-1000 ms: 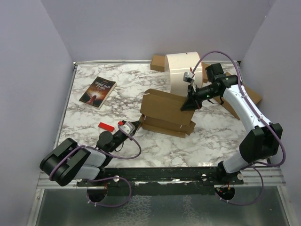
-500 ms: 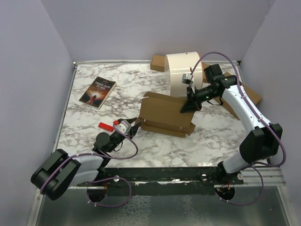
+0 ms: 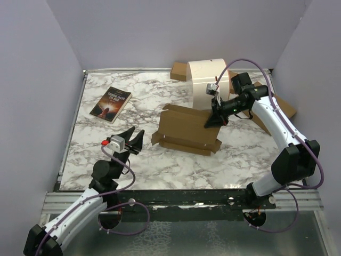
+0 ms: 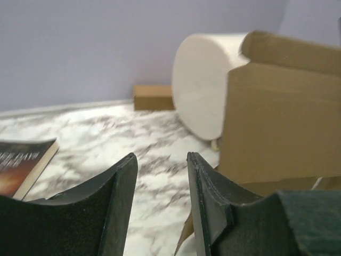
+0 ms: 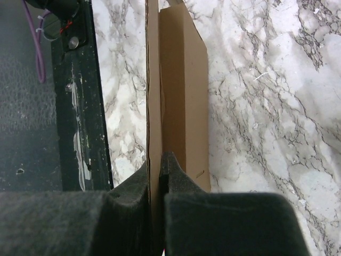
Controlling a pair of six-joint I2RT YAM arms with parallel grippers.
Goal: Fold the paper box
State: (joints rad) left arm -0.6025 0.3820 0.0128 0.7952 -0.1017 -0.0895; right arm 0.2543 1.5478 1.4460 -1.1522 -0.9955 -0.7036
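Note:
The paper box (image 3: pixel 186 128) is a plain brown die-cut mailer, partly folded, lying mid-table with its top panel raised. My right gripper (image 3: pixel 211 121) is shut on the right edge of that raised panel; the right wrist view shows the cardboard (image 5: pixel 153 96) pinched edge-on between the two pads. My left gripper (image 3: pixel 133 138) is open and empty, just left of the box's near-left corner and not touching it. In the left wrist view its jaws stand apart and the box's brown wall (image 4: pixel 282 117) fills the right side.
A book (image 3: pixel 111 104) lies at the back left. A large white paper roll (image 3: pixel 209 80) stands behind the box, with thicker brown cardboard (image 3: pixel 179 71) behind it and more at the right (image 3: pixel 277 106). A small red piece (image 3: pixel 105 143) shows beside the left wrist.
My left arm has pulled back to the left, away from the box's near-left corner, and now covers most of the red piece. The box's raised panel has dropped slightly. The right gripper kept its hold.

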